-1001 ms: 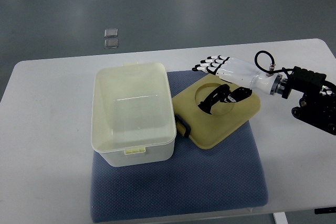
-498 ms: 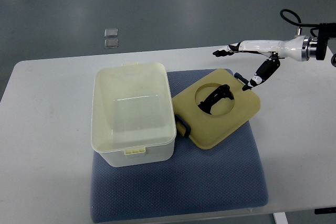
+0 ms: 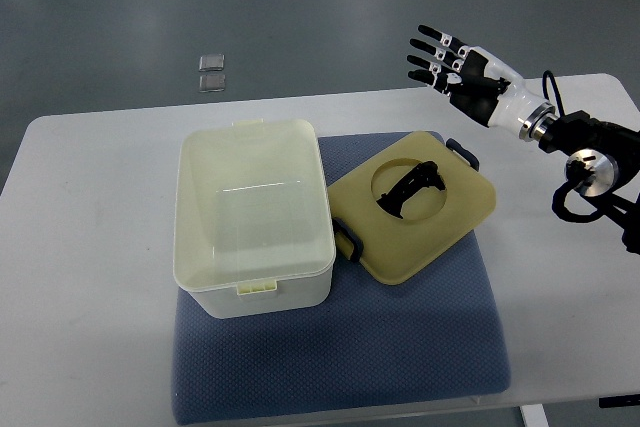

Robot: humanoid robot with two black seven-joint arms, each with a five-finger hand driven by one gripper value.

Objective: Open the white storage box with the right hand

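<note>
**Storage box open, lid off; right hand raised and empty**

The white storage box (image 3: 253, 212) sits left of centre in the frame, on the left part of a blue mat (image 3: 340, 347) laid over the white table (image 3: 90, 247). The box is uncovered and its interior shows nothing inside. Its lid (image 3: 412, 207) lies flat on the mat just beside the box's right wall, turned at an angle, with a black handle in a round recess and black latches at two edges.

The right hand (image 3: 455, 69) is in the upper right of the frame, above the table's far edge and apart from the lid. Its fingers (image 3: 428, 47) are spread wide and hold nothing.

Two small clear squares (image 3: 211, 72) lie on the floor, upper left.
</note>
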